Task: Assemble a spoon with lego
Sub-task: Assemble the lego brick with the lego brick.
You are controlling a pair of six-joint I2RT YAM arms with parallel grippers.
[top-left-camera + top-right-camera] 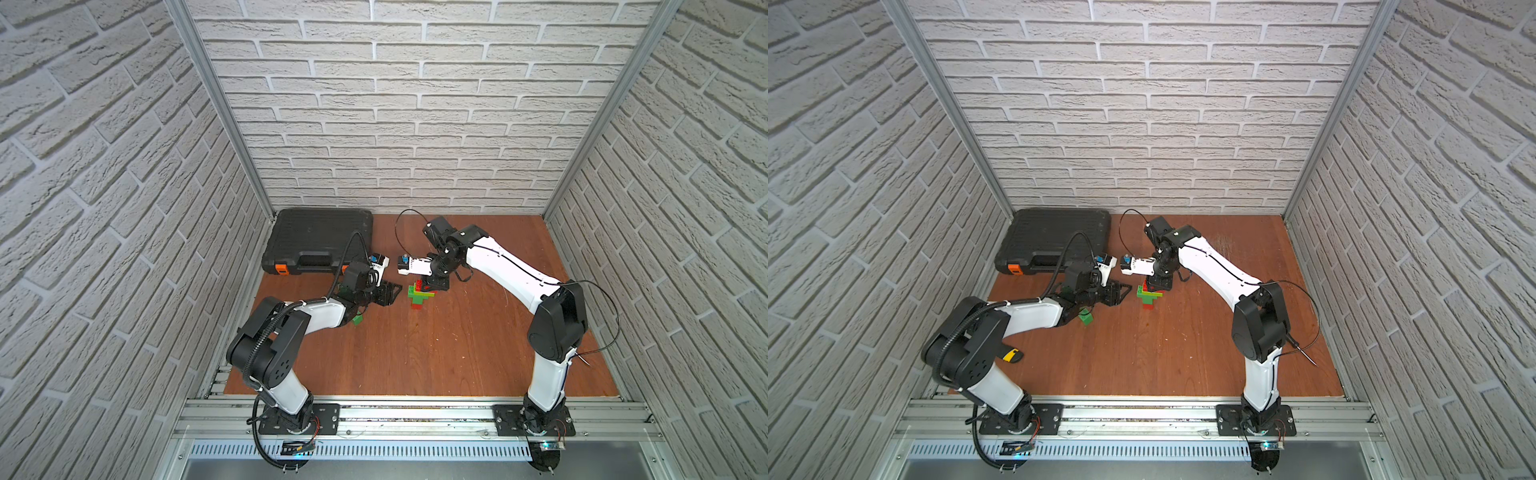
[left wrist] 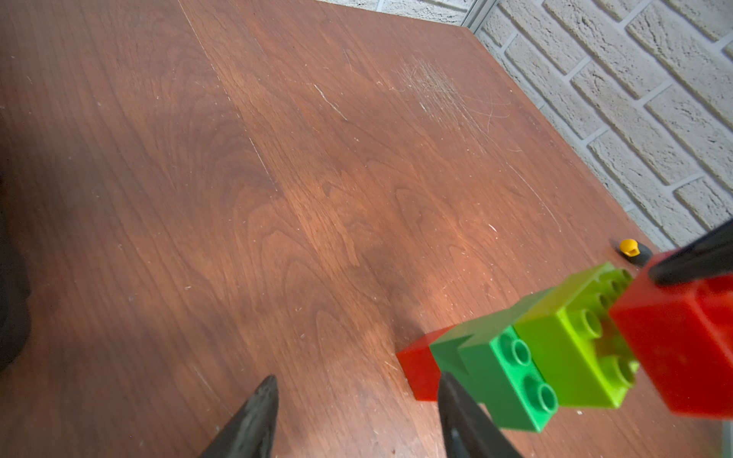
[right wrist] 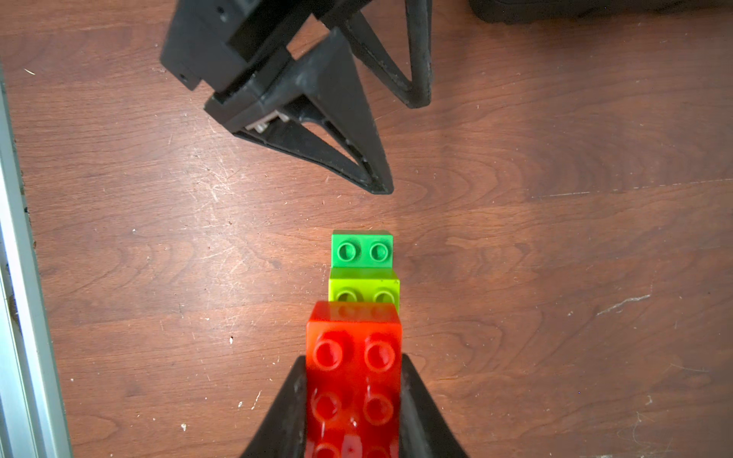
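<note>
A wooden table (image 1: 457, 353) sits inside brick-patterned walls, with two white and black robot arms reaching toward its middle.

The spoon (image 1: 419, 296) stands near the centre of the table, a little toward the back. In both top views it is a small upright stack of toy bricks (image 1: 1149, 296). From the bottom up it has a red brick, a dark green one, a lime one and a red one, and each layer is stepped out to one side. The left wrist view shows the same stepped layers (image 2: 547, 357), with the lowest red brick down at the table surface.

The right claw (image 3: 353, 357) comes down from above, and its jaws are clamped on either side of the top red brick.

The left claw (image 3: 400, 146) is roughly half open and holds nothing. It lies low over the table, pointing at the spoon. Its tips are close to the green layer but not touching it.

A loose green brick (image 1: 1086, 318) lies on the table by the left arm's wrist, apart from the spoon. A black toolcase (image 1: 320, 241) lies closed in the back left corner.
</note>
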